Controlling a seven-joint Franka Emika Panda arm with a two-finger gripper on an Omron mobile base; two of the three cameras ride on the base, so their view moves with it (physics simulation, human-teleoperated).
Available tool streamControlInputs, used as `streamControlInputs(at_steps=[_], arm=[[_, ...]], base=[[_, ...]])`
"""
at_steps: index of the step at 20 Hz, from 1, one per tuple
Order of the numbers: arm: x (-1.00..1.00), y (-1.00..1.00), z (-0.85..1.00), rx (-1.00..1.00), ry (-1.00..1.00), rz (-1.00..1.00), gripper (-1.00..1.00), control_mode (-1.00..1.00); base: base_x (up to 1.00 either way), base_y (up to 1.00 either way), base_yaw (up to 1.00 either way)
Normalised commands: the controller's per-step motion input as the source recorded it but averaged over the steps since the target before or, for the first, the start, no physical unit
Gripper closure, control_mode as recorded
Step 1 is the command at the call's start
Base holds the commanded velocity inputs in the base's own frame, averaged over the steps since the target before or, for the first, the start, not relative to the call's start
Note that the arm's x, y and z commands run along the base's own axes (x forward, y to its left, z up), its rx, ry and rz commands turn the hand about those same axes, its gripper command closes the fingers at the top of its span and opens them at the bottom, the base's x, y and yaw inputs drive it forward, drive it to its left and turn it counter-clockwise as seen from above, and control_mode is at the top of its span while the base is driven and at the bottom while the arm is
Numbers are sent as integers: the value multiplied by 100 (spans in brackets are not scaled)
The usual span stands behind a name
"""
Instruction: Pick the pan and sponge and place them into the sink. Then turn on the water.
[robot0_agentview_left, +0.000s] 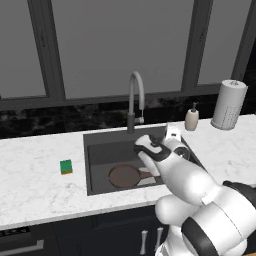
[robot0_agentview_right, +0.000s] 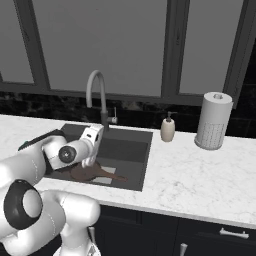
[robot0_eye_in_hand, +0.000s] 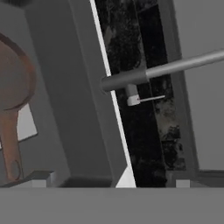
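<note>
My pincer (robot0_agentview_right: 91, 161) is hanging open and empty over the sink (robot0_agentview_left: 97, 150), my own arm hiding its tips. The pan (robot0_agentview_left: 125, 175) is lying inside, handle half covered. The sponge (robot0_agentview_left: 66, 166) is sitting at nine o'clock on the counter (robot0_agentview_left: 35, 175); the faucet (robot0_agentview_left: 135, 100) is rising at twelve.

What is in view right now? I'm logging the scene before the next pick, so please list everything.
pan: one, reddish-brown, lying in the sink, handle toward the right
sponge: one, green, on the counter left of the sink
sink: one, dark grey, set in the counter
faucet: one, grey gooseneck, behind the sink
soap dispenser: one, beige, right of the faucet
paper towel roll: one, white, far right of the counter
counter: one, white marble
windows: grey, behind the counter
pincer: one, white, open, above the sink, holding nothing
</note>
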Motion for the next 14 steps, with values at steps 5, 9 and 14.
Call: streamControlInputs(at_steps=[5,9,14], arm=[[-35,-17,100,29,9,-8,-100,-100],[-26,-30,100,26,9,-7,-100,-100],[-24,-44,100,17,7,-8,-100,-100]], base=[[0,0,0],[0,0,0],[0,0,0]])
